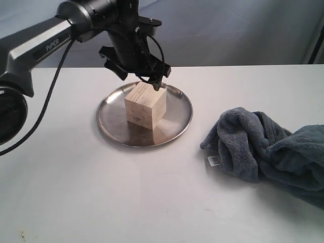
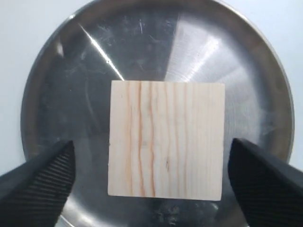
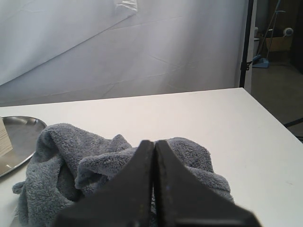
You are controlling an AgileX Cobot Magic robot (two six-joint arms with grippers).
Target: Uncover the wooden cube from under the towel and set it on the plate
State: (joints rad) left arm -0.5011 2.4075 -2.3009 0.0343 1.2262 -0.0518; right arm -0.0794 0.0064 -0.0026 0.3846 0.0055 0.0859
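Note:
The wooden cube [image 1: 146, 105] stands on the steel plate [image 1: 178, 107], a little behind its middle. My left gripper [image 1: 142, 81] hovers just above the cube, open. In the left wrist view its fingers [image 2: 42, 179] flank the cube [image 2: 165, 137] with a gap on each side, over the plate [image 2: 142, 47]. The blue-grey towel [image 1: 263, 147] lies crumpled on the table to the right of the plate, with its white tag [image 1: 213, 160] showing. My right gripper [image 3: 154, 144] is shut above the towel [image 3: 71, 156], with nothing visible between its fingers. It is outside the exterior view.
The white table [image 1: 126, 202] runs to a pale cloth backdrop [image 1: 228, 30]. The left arm [image 1: 45, 45] reaches in from the upper left with a black cable hanging. In the right wrist view the table's right edge [image 3: 265, 109] drops to the floor.

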